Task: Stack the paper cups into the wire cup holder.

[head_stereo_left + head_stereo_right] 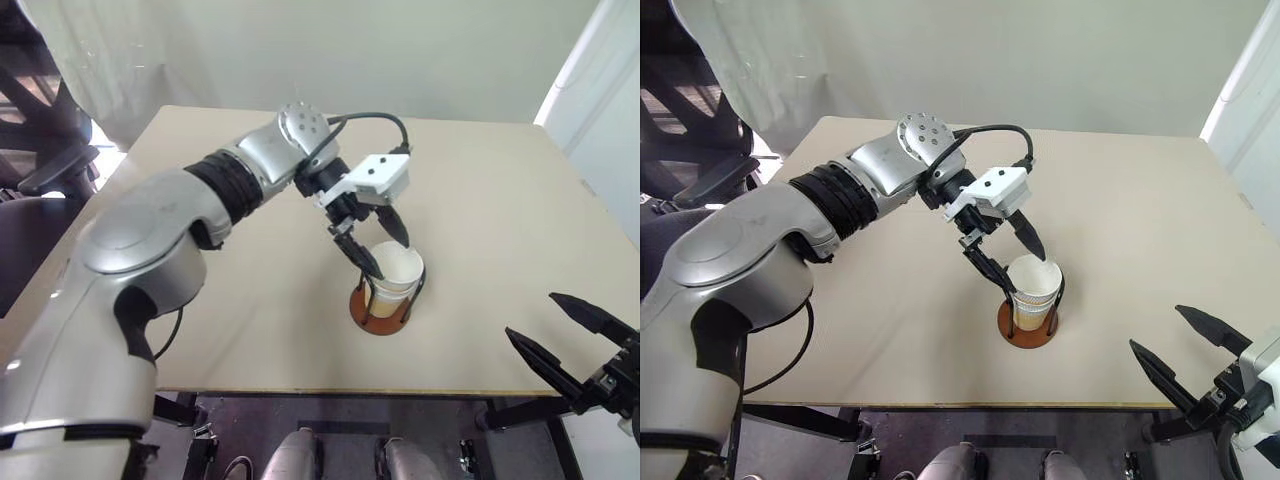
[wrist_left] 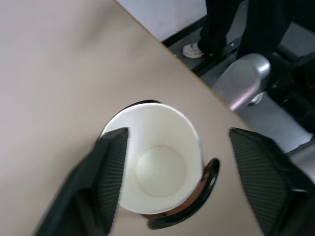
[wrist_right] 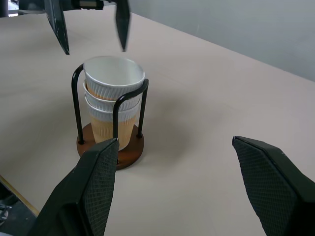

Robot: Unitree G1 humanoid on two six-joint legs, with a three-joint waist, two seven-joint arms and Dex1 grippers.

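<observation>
**Last cup in, fingers spread above the stack**

The paper cups (image 3: 112,105) sit nested, three rims showing one over another, inside the wire cup holder (image 3: 110,147), which stands on the table (image 1: 480,200) near its front edge. The black wire loops rise on either side of the stack and the brown disc base lies flat on the wood.

The left gripper (image 1: 1017,262) hangs just over the top cup's rim, its two black fingers spread wide to either side of the cup mouth and gripping nothing. From the wrist view one finger (image 2: 110,172) seems very near, perhaps brushing, the rim, though I can't be sure from this angle. The right gripper (image 1: 560,345) waits off the front right corner of the table, jaws apart and empty, well away from the holder.

To my eye the stacking looks done, and what is left is a clean retreat. The thing to get right is lifting the left gripper straight up with the fingers kept wide, so neither fingertip hooks the rim or a wire loop and tips the light holder. Only once clear of the loops should the arm swing aside.
</observation>
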